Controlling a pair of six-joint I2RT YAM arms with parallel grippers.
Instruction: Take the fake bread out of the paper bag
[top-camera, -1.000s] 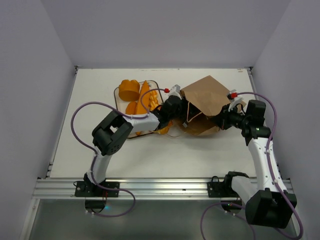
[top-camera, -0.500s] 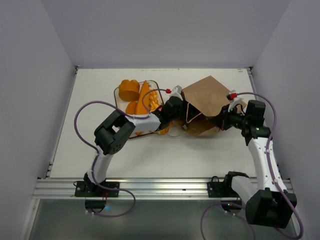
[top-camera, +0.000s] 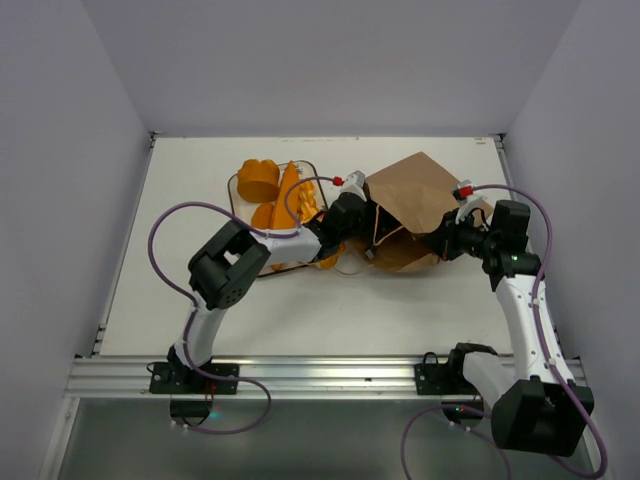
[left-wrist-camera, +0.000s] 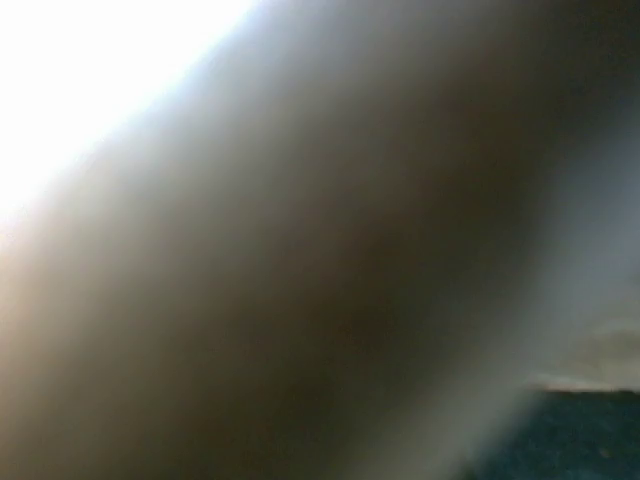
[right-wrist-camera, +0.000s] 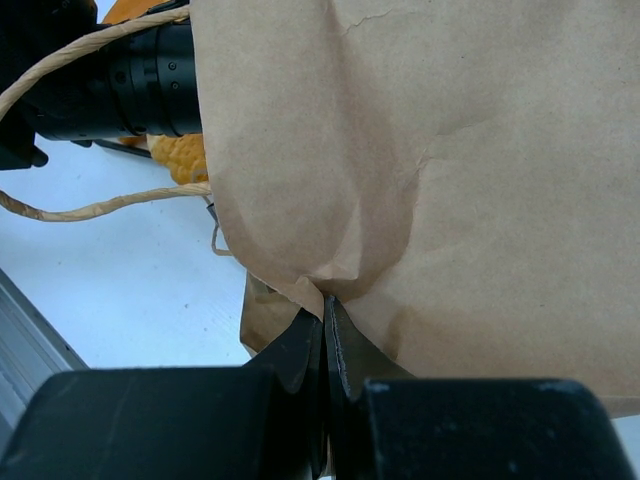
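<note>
Bread (top-camera: 275, 190) is piled on the tray (top-camera: 232, 188) left of the bag (top-camera: 415, 195), with one piece over the rim at the tray's corner. Your left pincer (top-camera: 358, 222) is inside the mouth; can't tell its state, its view is all blur. Your right pincer (right-wrist-camera: 323, 330) is clamped on the bag's edge.

White table (top-camera: 180, 300): paper bag (top-camera: 418, 190) right of center; tray (top-camera: 233, 188) holding fake bread (top-camera: 258, 180).
</note>
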